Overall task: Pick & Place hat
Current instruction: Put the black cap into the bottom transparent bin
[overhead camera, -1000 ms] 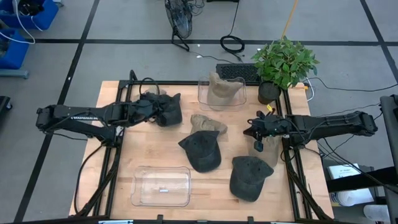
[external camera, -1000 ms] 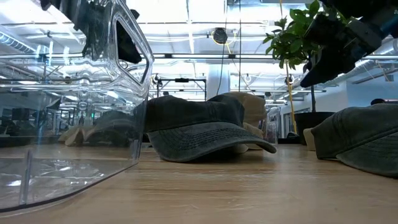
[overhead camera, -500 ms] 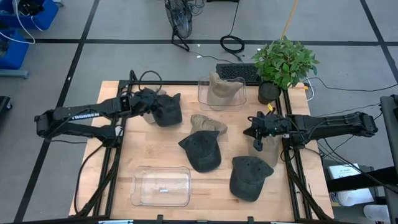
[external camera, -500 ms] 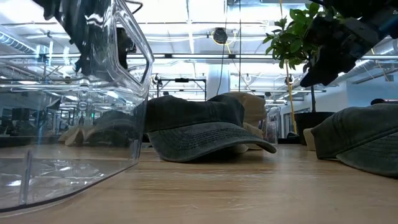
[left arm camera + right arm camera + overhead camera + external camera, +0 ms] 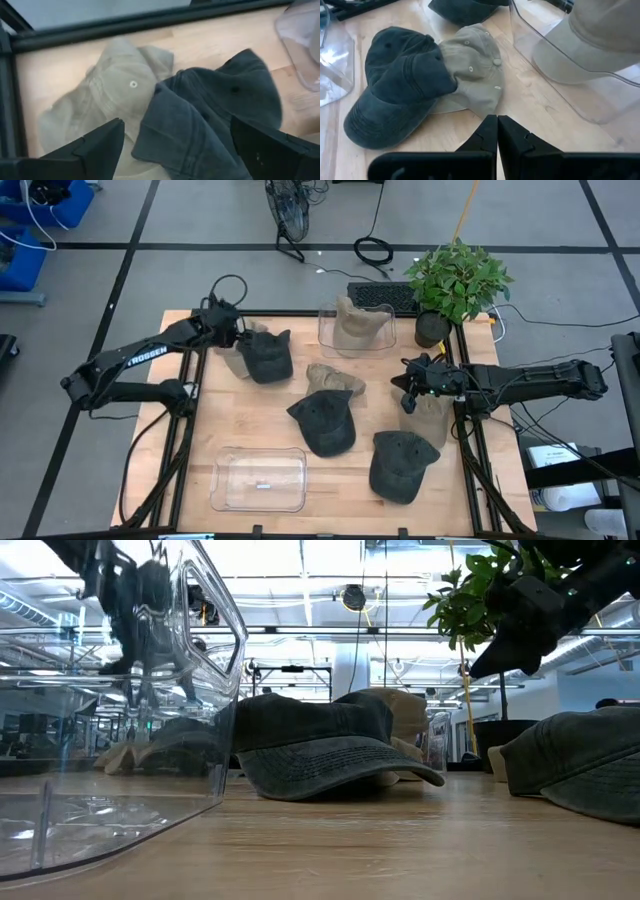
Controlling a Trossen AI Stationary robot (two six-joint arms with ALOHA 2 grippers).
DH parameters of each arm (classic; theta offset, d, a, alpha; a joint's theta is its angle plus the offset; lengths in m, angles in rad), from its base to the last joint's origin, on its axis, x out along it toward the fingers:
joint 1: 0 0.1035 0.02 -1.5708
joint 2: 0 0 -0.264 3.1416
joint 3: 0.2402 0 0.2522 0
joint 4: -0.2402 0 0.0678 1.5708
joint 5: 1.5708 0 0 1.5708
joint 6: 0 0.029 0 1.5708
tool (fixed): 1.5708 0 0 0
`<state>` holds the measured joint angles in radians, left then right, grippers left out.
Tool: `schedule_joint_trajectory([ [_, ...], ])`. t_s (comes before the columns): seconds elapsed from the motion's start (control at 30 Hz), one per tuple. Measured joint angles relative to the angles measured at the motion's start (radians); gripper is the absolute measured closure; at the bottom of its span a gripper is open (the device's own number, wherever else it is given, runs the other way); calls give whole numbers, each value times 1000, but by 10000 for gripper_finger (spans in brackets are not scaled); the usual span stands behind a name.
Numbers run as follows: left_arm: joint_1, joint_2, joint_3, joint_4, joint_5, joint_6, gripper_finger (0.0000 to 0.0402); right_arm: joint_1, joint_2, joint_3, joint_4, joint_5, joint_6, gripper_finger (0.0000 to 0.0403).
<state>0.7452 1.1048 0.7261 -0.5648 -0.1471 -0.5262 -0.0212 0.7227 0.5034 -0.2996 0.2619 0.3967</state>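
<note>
Left claw [image 5: 232, 332] spread wide above a crumpled dark denim cap [image 5: 266, 356] lying on a soft beige cap [image 5: 107, 95] at the far left of the pale wooden worktop [image 5: 200, 442]. Right claw [image 5: 404, 387] pressed together, empty, near a clear plastic bin [image 5: 357, 328].

Count on the surface [image 5: 200, 460]:
- dark hats [image 5: 325, 420]: three
- tan hats [image 5: 335, 377]: four, one of them inside a bin and the other three partly under dark hats
- clear bins [image 5: 260, 478]: two
- potted plant [image 5: 455, 280]: one
- arms [image 5: 130, 360]: two
</note>
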Motion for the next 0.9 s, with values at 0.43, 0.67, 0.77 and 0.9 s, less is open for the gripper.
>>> schedule_joint_trajectory([
  [0.43, 35, 158, 0, 39, 95, 27, 120, 0, 0, 0, 5, 32, 5, 403],
  [0.67, 32, 179, 0, 43, 97, 27, 224, 0, 0, 0, 5, 56, -32, 403],
  [0.77, 18, 175, 0, 47, 107, 26, 288, 0, 0, 0, 5, 55, -54, 403],
  [0.9, -8, 140, 0, 46, 137, 26, 379, 0, 0, 0, 6, 54, -72, 403],
])
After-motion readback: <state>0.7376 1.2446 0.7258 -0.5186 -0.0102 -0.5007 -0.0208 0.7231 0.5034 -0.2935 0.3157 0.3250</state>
